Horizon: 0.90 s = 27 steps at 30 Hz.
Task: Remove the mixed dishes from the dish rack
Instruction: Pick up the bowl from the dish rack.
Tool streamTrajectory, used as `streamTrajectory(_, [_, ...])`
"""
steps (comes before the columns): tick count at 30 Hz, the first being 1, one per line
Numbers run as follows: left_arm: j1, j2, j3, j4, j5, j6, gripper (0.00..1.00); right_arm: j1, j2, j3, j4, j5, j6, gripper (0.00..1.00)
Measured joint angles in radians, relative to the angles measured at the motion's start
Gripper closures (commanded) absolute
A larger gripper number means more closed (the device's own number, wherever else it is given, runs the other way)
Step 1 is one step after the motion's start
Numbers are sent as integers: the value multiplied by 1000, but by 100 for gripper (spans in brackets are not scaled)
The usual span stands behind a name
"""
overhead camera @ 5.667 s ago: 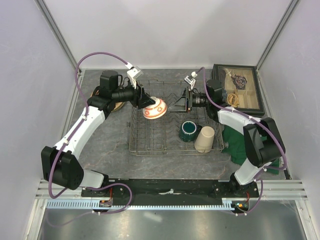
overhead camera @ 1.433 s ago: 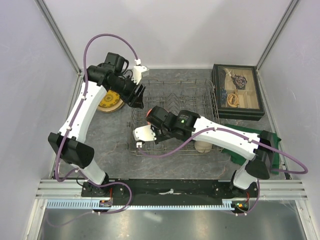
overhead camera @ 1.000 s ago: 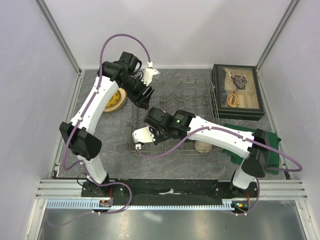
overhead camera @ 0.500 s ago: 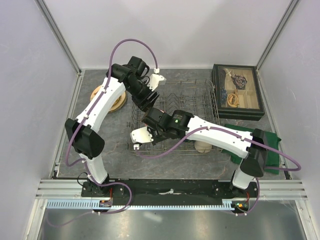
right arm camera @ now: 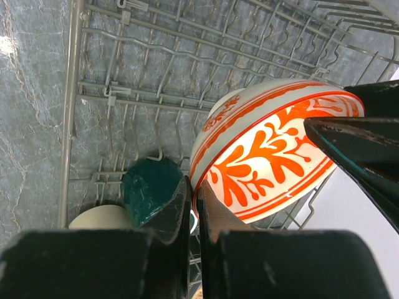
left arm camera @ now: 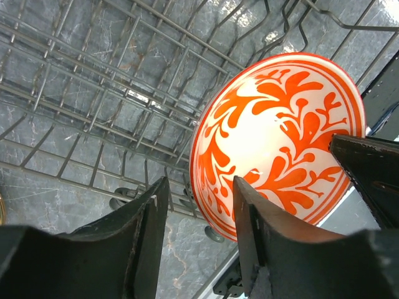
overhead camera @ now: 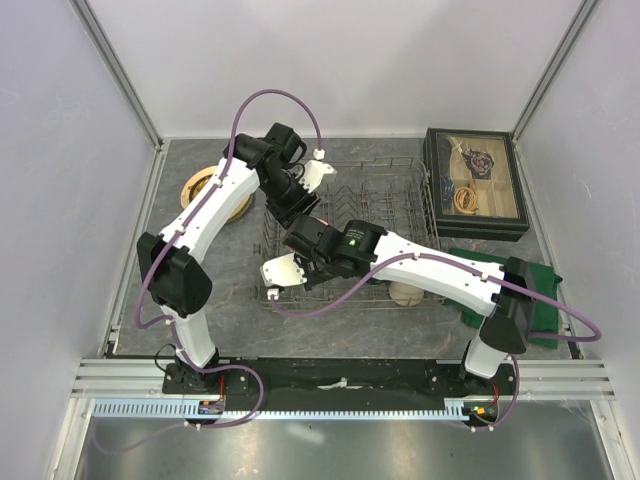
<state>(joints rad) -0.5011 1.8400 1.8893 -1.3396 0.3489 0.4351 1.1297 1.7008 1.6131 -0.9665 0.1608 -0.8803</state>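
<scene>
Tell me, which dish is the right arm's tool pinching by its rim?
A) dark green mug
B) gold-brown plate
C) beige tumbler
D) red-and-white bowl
D: in the right wrist view the right tool is closed on the rim of the red-and-white bowl, while the dark green mug and beige tumbler lie apart from it in the rack.

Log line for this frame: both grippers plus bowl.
right gripper: shut on small red-and-white bowl rim | left gripper: open, astride opposite rim | bowl: over dish rack | dark green mug, beige tumbler: in rack
</scene>
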Motion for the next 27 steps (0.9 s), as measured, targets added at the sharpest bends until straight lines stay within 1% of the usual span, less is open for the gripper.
streamTrajectory(2, [-1, 0, -8, 0, -1, 0, 54, 0, 0, 0, 0, 0, -1, 100])
streamTrajectory(7, [-3, 0, -19, 0, -3, 0, 67, 0, 0, 0, 0, 7, -3, 100])
streamTrajectory(8, [-5, 0, -19, 0, -4, 0, 71, 0, 0, 0, 0, 7, -3, 100])
streamTrajectory(9, [-6, 0, -19, 0, -4, 0, 79, 0, 0, 0, 0, 8, -3, 100])
streamTrajectory(11, [-10, 0, -19, 5, -6, -2, 83, 0, 0, 0, 0, 7, -3, 100])
streamTrajectory(12, [-11, 1, -19, 19, -6, -2, 89, 1, 0, 0, 5, 5, -2, 100])
streamTrajectory(14, [-12, 3, -19, 24, -6, -6, 93, 10, 0, 0, 13, 0, 2, 99])
streamTrajectory(15, [-13, 3, -19, 31, -4, -10, 98, 12, 0, 0, 19, -3, 3, 98])
streamTrajectory(17, [-14, 5, -19, 36, -3, -18, 98, 13, 0, 0, 23, -6, 9, 95])
streamTrajectory(20, [-14, 6, -19, 44, 0, -25, 98, 14, 0, -2, 27, -7, 16, 88])
streamTrajectory(21, [-15, 6, -19, 46, 0, -26, 98, 14, 0, -3, 27, -6, 17, 82])
streamTrajectory(23, [-16, 6, -19, 50, 0, -26, 98, 14, 0, -7, 32, -6, 19, 78])
streamTrajectory(24, [-16, 6, -19, 51, -1, -26, 98, 14, 0, -9, 34, -4, 18, 72])
streamTrajectory(26, [-18, 6, -20, 49, -3, -25, 98, 14, 0, -14, 39, 3, 18, 67])
streamTrajectory(27, [-18, 6, -21, 44, -6, -24, 99, 14, 0, -17, 41, 13, 16, 52])
